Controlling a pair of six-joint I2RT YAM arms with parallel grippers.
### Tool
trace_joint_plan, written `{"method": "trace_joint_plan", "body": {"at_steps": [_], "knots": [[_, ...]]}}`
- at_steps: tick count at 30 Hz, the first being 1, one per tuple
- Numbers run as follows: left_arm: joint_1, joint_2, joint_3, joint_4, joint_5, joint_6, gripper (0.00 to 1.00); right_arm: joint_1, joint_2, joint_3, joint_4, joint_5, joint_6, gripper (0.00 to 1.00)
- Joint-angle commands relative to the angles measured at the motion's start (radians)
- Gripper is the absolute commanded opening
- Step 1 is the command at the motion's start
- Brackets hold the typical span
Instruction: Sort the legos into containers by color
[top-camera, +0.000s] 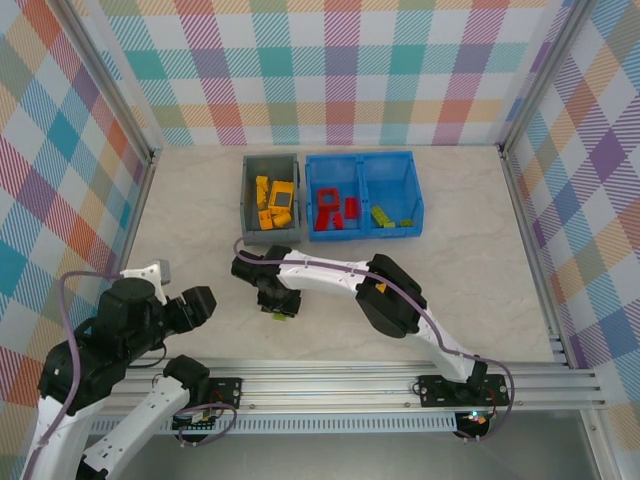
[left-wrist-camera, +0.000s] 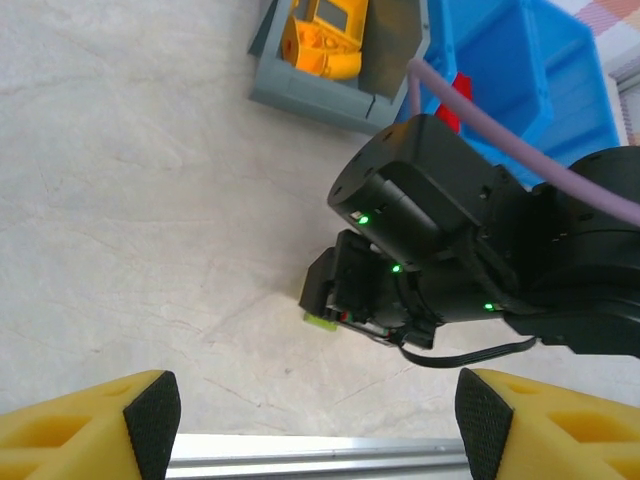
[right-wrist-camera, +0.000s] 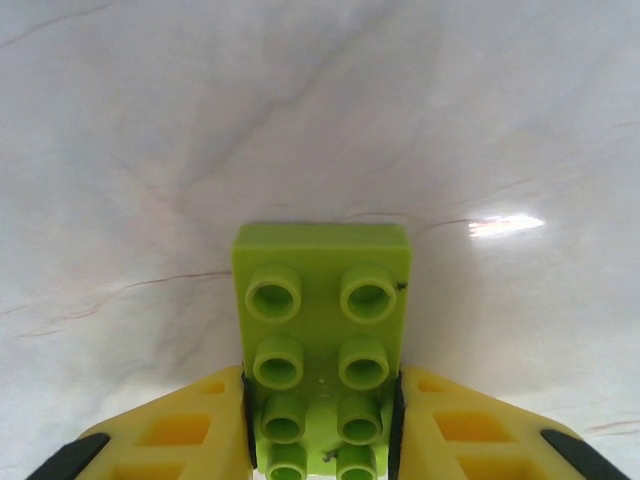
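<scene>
Right gripper (right-wrist-camera: 320, 430) first: its 2 yellow fingers (right-wrist-camera: 190, 440) are pressed against both long sides of a lime green brick (right-wrist-camera: 322, 310), so I'd call that clamped on it. The brick lies studs-up on the pale table (top-camera: 480, 260), at 6 o'clock from the grey bin (top-camera: 247, 200), which holds the yellow bricks (top-camera: 272, 200).

The pinch is only on the near end. The front 4 studs stick out past the fingertips at 12 o'clock in the wrist view. That's my worry: on the lift, the free end could droop or swivel between the pads, and the brick could pop loose.

Its home looks like the right compartment of the blue bin (top-camera: 365, 158), up between 1 and 2 o'clock, where green bricks (top-camera: 383, 215) sit. The red bricks (top-camera: 328, 208) fill the left compartment, right on the way, so an early release, or a clip on the bin wall, would mix the colours.

Left gripper (left-wrist-camera: 310, 420) hangs at 8 o'clock, jaws wide apart, holding nothing, well clear.
</scene>
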Motion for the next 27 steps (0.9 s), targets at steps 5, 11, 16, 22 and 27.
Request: {"method": "trace_joint_plan", "body": {"at_steps": [5, 11, 16, 22, 27], "knots": [[0.002, 0.05, -0.124, 0.183, 0.235, -0.06, 0.75, -0.016, -0.27, -0.137, -0.086, 0.218, -0.046, 0.29], [-0.048, 0.19, -0.152, 0.419, 0.331, -0.136, 0.77, -0.142, -0.571, -0.326, -0.091, 0.324, -0.211, 0.29], [-0.32, 0.424, -0.058, 0.565, 0.098, -0.145, 0.78, -0.373, -0.693, -0.407, -0.024, 0.302, -0.473, 0.29], [-0.522, 0.697, 0.049, 0.749, -0.17, -0.142, 0.77, -0.61, -0.596, -0.334, 0.027, 0.257, -0.73, 0.29], [-0.583, 0.851, 0.123, 0.827, -0.255, -0.153, 0.78, -0.716, -0.408, -0.24, 0.046, 0.259, -0.807, 0.32]]}}
